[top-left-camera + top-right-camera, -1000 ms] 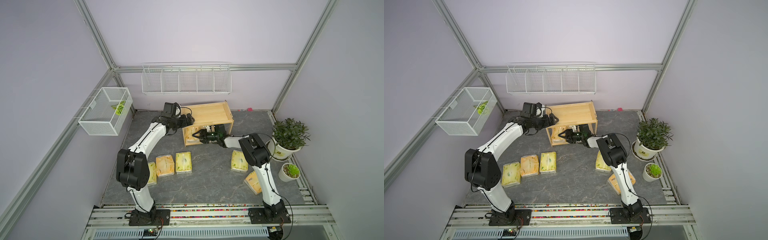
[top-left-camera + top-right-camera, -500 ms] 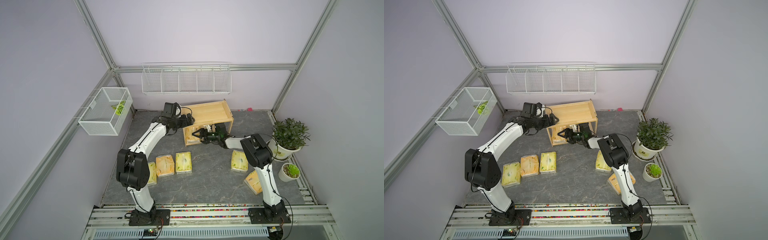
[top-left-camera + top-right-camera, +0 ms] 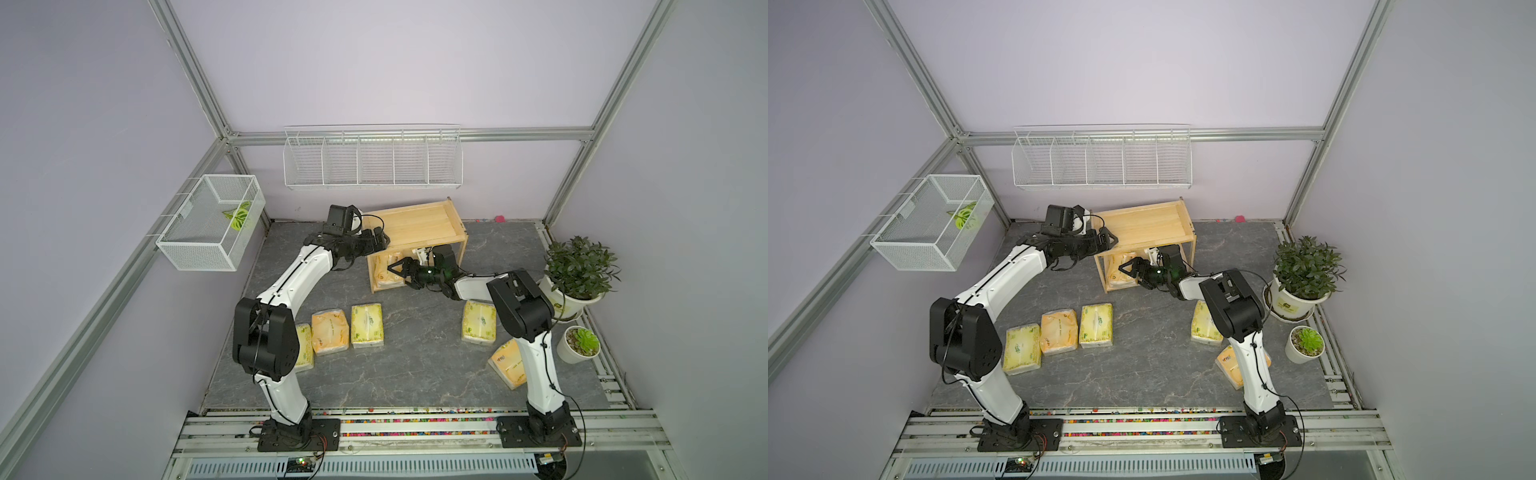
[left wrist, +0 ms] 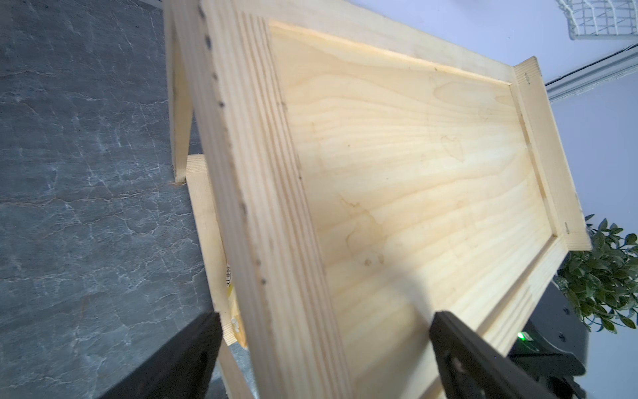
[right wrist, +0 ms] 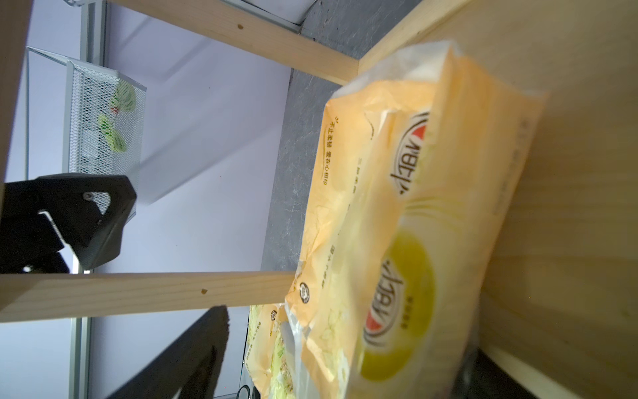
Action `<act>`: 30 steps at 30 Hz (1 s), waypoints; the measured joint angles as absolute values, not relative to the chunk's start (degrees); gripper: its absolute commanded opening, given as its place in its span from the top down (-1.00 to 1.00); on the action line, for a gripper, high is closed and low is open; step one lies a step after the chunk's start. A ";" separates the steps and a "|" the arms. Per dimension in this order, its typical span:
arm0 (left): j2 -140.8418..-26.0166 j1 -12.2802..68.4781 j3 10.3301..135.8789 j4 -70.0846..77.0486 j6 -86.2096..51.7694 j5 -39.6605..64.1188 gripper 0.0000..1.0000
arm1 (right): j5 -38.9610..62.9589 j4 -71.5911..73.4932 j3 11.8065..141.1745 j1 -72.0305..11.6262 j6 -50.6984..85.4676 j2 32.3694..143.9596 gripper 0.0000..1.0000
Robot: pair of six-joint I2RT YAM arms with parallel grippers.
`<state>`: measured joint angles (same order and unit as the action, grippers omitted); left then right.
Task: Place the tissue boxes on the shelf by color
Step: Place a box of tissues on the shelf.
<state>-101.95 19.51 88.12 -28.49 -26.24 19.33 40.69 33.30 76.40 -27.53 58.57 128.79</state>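
Looking at your right gripper [image 3: 397, 269], you see its jaws spread wide at the front of the shelf's [image 3: 415, 226] lower tier. They are not clamped on the orange pack [image 5: 397, 207] lying at that tier's left end. Your left gripper [image 3: 380, 241] stands wide apart, straddling the top tray's left rim. Five other tissue packs [image 3: 366, 325] lie on the grey mat [image 3: 415, 374]: three toward its left edge, two near its right edge.

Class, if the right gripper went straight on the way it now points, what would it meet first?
The orange tissue pack on the shelf's lower tier: it lies directly ahead of the open right gripper, seemingly partly between the jaws, though depth is unclear.
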 measured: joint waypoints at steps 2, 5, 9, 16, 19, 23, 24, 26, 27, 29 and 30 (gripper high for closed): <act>-101.95 19.51 88.12 -28.49 -26.26 19.35 -1.00 | 39.48 33.26 75.81 -27.53 58.19 128.27 -0.82; -101.95 19.51 88.12 -28.49 -26.26 19.33 -1.00 | 37.30 33.30 74.54 -27.51 57.69 127.26 -0.81; -101.95 19.51 88.12 -28.49 -26.24 19.33 -1.00 | 35.29 34.70 72.86 -27.51 57.69 126.45 -0.81; -101.95 19.51 88.12 -28.49 -26.24 19.35 -1.00 | 32.45 41.74 68.75 -27.51 60.10 125.84 -0.79; -101.95 19.53 88.12 -28.49 -26.24 19.35 -1.00 | 31.53 42.98 68.27 -27.51 61.23 125.84 -0.79; -101.95 19.51 88.12 -28.49 -26.24 19.35 -1.00 | 30.85 43.09 68.31 -27.51 62.04 125.84 -0.79; -101.95 19.53 88.12 -28.49 -26.24 19.35 -1.00 | 30.46 43.09 68.34 -27.53 62.13 125.84 -0.78; -101.95 19.57 88.12 -28.49 -26.24 19.35 -1.00 | 29.63 43.09 68.38 -27.51 62.15 125.82 -0.78; -101.95 19.57 88.12 -28.49 -26.24 19.38 -1.00 | 29.23 43.09 68.40 -27.51 62.15 125.82 -0.77; -101.95 19.57 88.12 -28.49 -26.24 19.38 -1.00 | 28.49 43.05 68.62 -27.51 62.28 125.82 -0.77; -101.95 19.59 88.12 -28.49 -26.24 19.38 -1.00 | 28.12 42.89 68.82 -27.51 62.35 125.82 -0.77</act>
